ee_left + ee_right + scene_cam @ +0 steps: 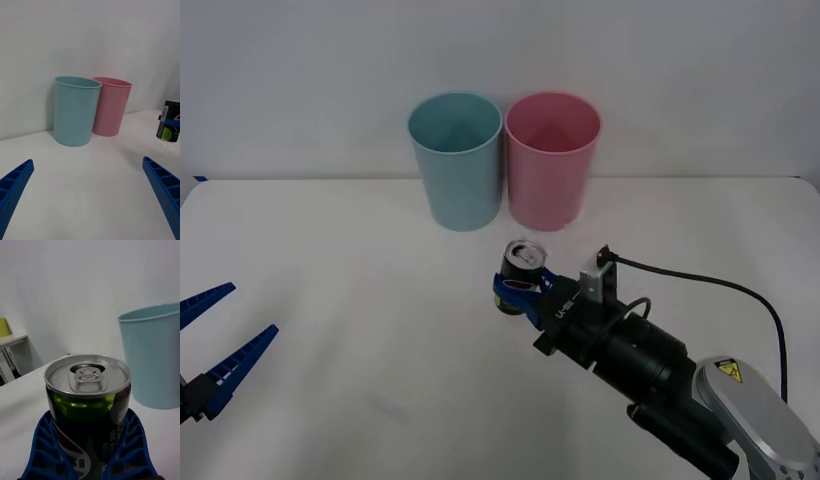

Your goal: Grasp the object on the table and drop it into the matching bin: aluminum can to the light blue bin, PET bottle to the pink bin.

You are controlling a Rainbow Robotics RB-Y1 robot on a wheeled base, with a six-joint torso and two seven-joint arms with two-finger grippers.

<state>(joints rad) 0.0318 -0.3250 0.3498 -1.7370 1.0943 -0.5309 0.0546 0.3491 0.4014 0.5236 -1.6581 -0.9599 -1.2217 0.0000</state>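
Observation:
The aluminum can (523, 262), silver-topped with a dark green label, is upright in front of the pink bin (552, 160). My right gripper (517, 290) is shut on its body. In the right wrist view the blue fingers (41, 450) hug both sides of the can (88, 397), pull tab up. The can is clear of the table (330, 260). The light blue bin (455, 160) stands left of the pink one, touching it, and also appears as the light blue bin (153, 356) just beyond the can. My left gripper (215, 340) waits open at the table's left front.
From the left wrist both bins (75, 110) (110, 107) stand against the white wall, with the held can (169, 123) off to one side. A black cable (720, 285) loops over my right arm. A small side table (9, 341) stands beyond the table's edge.

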